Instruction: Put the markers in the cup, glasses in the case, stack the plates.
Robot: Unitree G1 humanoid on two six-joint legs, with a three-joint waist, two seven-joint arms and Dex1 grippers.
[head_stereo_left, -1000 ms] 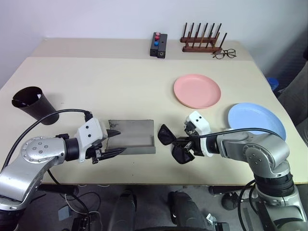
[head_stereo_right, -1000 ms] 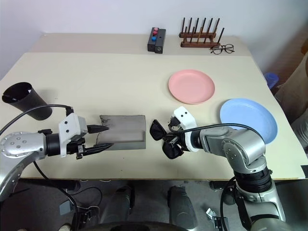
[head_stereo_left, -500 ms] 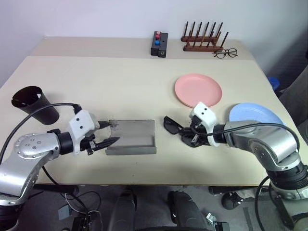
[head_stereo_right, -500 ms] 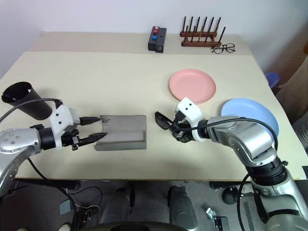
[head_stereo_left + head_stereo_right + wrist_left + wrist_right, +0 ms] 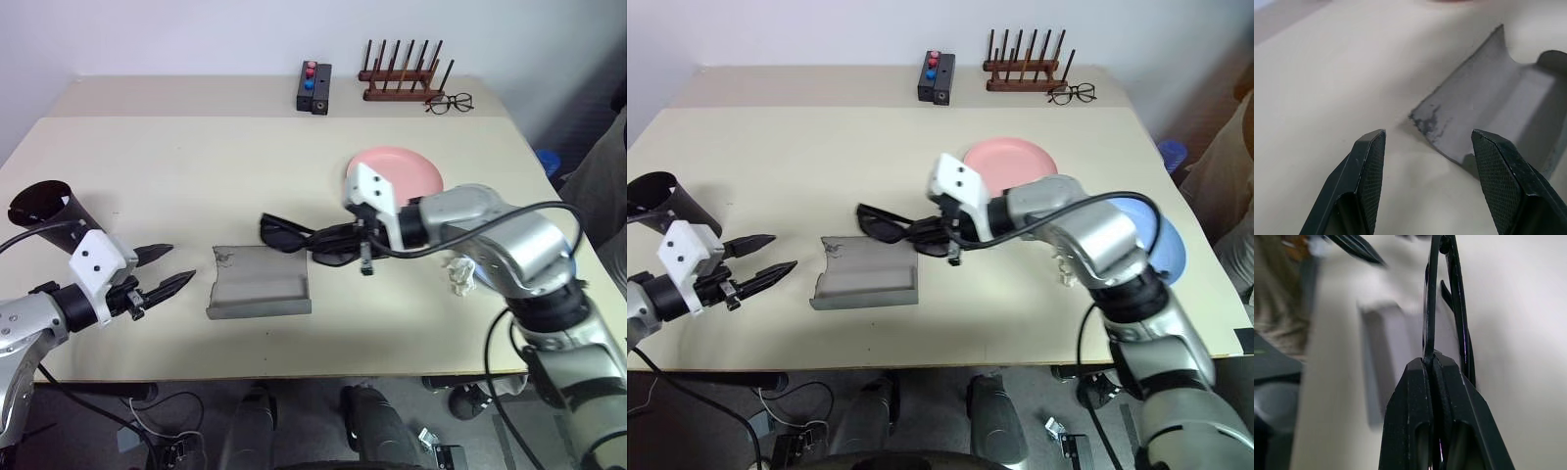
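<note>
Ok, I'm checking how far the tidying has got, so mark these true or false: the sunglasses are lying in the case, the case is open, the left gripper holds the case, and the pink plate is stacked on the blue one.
1. The sunglasses are lying in the case. False: the right gripper holds them in the air beside and above it.
2. The case is open. True.
3. The left gripper holds the case. False: it is open and apart from the case.
4. The pink plate is stacked on the blue plate. False: they lie apart on the table.
</note>
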